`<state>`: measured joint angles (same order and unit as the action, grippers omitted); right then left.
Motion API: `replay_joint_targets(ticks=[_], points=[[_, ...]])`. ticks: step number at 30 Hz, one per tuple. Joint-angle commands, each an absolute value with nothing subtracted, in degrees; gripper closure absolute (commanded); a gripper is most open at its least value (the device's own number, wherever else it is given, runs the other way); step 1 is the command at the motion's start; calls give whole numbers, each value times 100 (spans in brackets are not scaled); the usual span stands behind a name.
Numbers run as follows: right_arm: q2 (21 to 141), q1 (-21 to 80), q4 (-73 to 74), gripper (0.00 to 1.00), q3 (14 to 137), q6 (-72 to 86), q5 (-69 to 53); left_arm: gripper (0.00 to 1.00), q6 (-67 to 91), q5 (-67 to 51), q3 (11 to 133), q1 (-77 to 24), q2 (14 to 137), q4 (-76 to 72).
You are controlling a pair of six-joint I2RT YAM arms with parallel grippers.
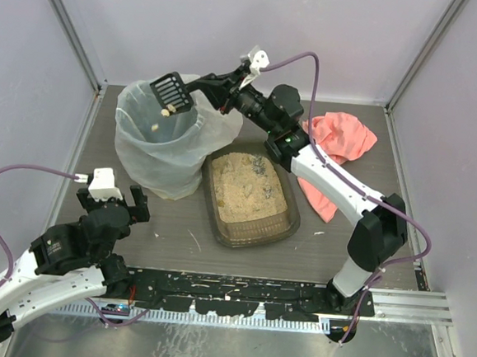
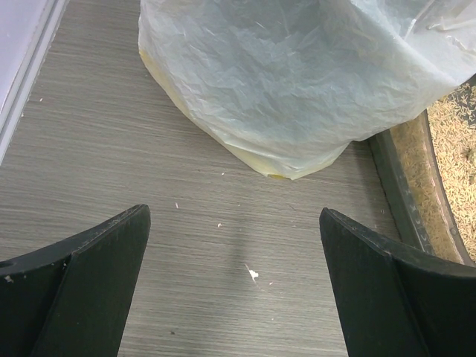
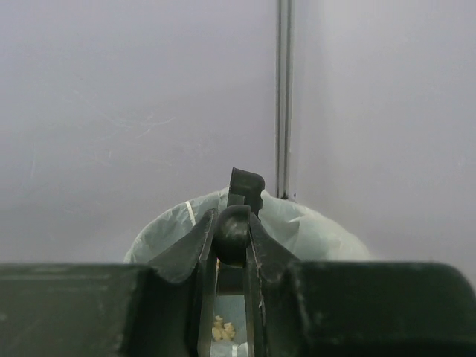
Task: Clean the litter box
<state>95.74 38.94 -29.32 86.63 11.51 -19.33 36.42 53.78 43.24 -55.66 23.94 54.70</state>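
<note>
The litter box [image 1: 277, 228], a shallow dark tray of tan sandy litter with a few grey clumps, lies mid-table; its rim [image 2: 405, 195] shows at the right of the left wrist view. My right gripper [image 1: 216, 86] is shut on the handle of the black slotted scoop [image 1: 172, 92], held tilted over the bag-lined bin [image 1: 141, 158]. A pale clump [image 1: 166, 112] hangs just under the scoop. In the right wrist view the fingers [image 3: 260, 256] clamp the round handle [image 3: 233, 230] above the bag [image 3: 320, 234]. My left gripper [image 1: 118, 195] is open and empty, well above the table left of the box.
A pink cloth [image 1: 340, 141] lies at the back right, partly under the right arm. Small white crumbs [image 2: 253, 274] dot the table between the left fingers. Walls close in the table on three sides.
</note>
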Motion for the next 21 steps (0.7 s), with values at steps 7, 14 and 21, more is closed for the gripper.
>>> replay_joint_targets(ticks=[7, 14, 21], points=[[9694, 4324, -1971, 100, 9904, -1478, -2119, 2, 3683, 5533, 4383, -5588, 2377, 5393], [9378, 4523, -2099, 99, 9795, -1343, -1237, 2, 3683, 5537, 4382, -5584, 2386, 5395], [8305, 4526, -2378, 99, 9067, -331, -430, 2, 3678, 5544, 4369, -5585, 2326, 5403]])
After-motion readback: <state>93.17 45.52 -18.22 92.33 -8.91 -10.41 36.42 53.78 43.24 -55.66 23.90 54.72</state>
